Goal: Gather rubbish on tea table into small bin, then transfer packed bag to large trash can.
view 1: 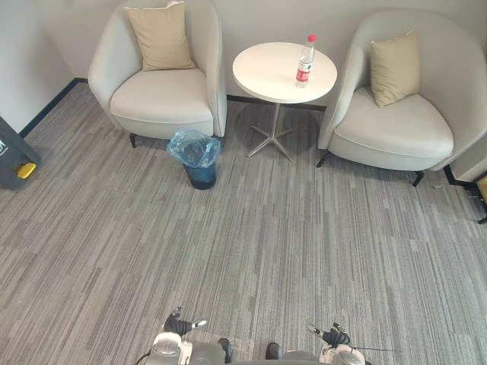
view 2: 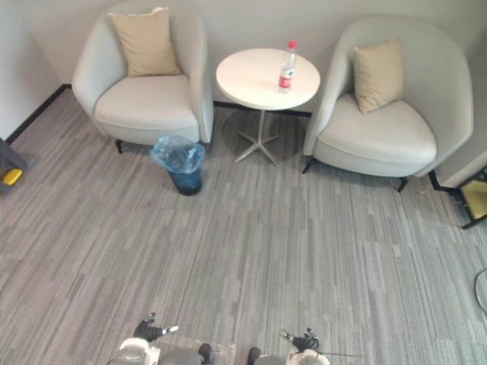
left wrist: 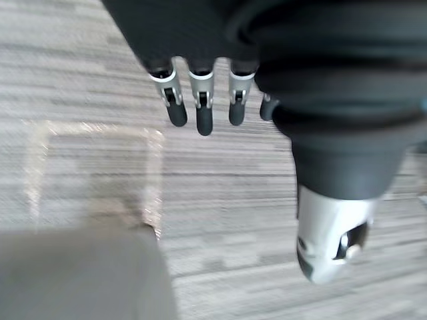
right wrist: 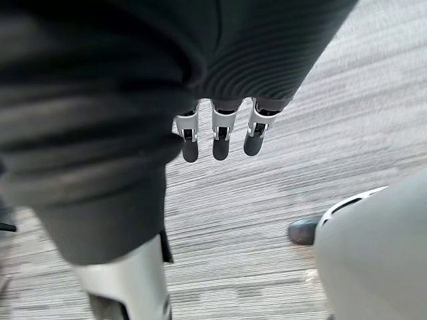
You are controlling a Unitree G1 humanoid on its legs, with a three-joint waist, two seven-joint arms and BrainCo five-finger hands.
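Left hand [view 1: 181, 325] and right hand [view 1: 332, 335] are hanging relaxed, empty; the bottle [view 1: 305, 61] is standing upright on the table [view 1: 262, 76] well ahead, nearer my right hand.

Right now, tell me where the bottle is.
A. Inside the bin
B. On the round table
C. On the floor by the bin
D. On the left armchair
B: the bottle stands upright on the white round table, a little right of its middle.
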